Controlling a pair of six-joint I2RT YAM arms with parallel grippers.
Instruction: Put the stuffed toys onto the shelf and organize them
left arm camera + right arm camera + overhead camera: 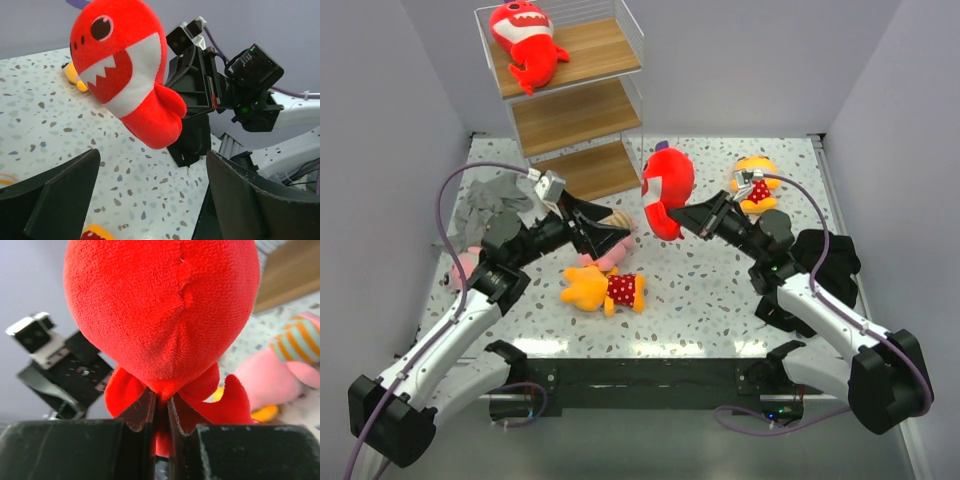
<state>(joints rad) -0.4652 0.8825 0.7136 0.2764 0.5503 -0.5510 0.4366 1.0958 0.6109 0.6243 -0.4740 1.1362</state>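
Observation:
My right gripper (692, 216) (161, 410) is shut on the tail of a red shark (667, 190) (165, 305), which hangs above the table in the left wrist view (125, 75). My left gripper (610, 232) (150, 195) stands open and empty just left of it, over a pink striped toy (612, 255) (280, 370). A second red shark (525, 42) lies on the top board of the shelf (575, 110). One yellow toy in red polka dots (603, 288) lies near the front, another (753, 183) at the back right. Another pink toy (463, 265) peeks out beside the left arm.
A grey cloth (490, 205) lies crumpled left of the shelf's foot. The shelf's middle and bottom boards show no toys. Grey walls close the table on three sides. The two arms' wrists are close together at mid-table.

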